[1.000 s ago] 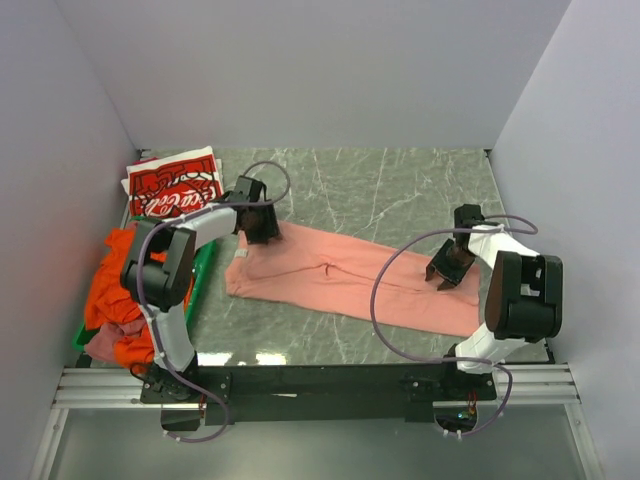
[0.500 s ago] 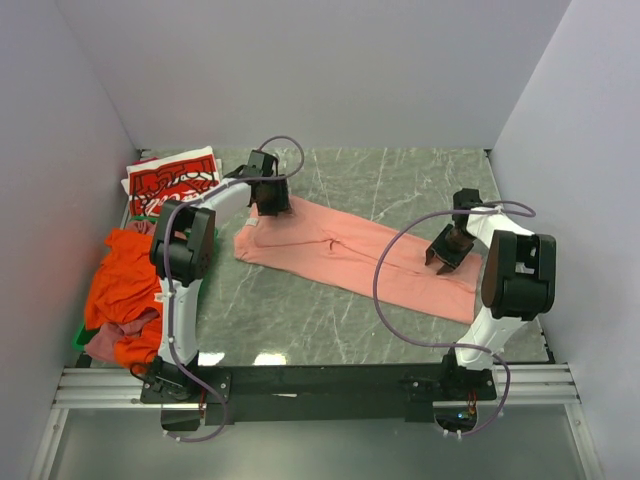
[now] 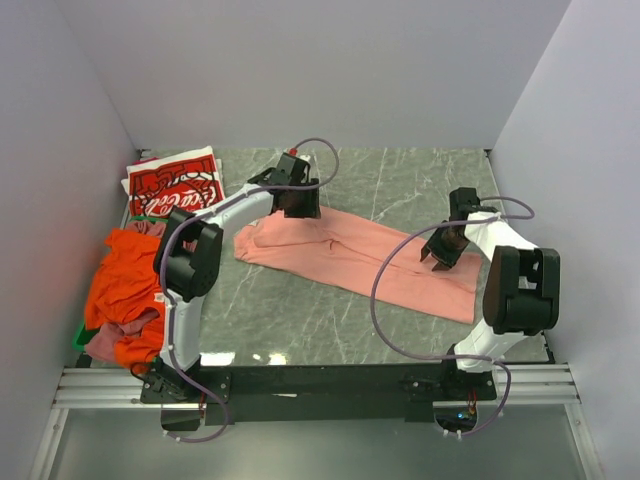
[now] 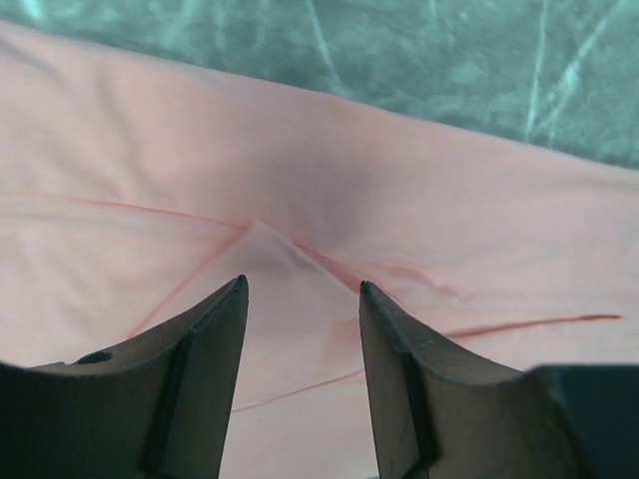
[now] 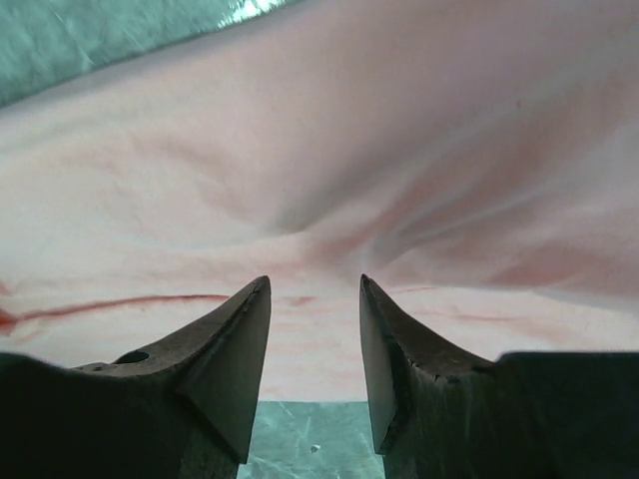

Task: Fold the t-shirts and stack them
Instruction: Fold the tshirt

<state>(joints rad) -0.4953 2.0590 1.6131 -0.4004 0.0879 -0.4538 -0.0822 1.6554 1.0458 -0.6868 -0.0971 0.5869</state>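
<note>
The salmon-pink t-shirt (image 3: 350, 262) lies folded into a long strip, slanting across the table from centre-left to the right. My left gripper (image 3: 298, 206) is open just above the strip's far edge near its left end; pink cloth (image 4: 399, 180) with a small raised crease fills its view. My right gripper (image 3: 440, 252) is open over the strip's right part, with cloth (image 5: 349, 150) between and beyond the fingers. The red Coca-Cola shirt (image 3: 175, 185) lies folded at the far left. The orange shirt (image 3: 125, 280) and the mauve one (image 3: 105, 343) are heaped at the left.
The green crate (image 3: 79, 338) is mostly hidden under the orange and mauve heap at the left edge. Grey walls close in the marbled table (image 3: 400, 180) on three sides. The arms' cables loop over the pink strip.
My left gripper has moved right along the shirt's far edge. The strip's left end shifted away from me and slightly right. My right gripper has crept up and away from me.
</note>
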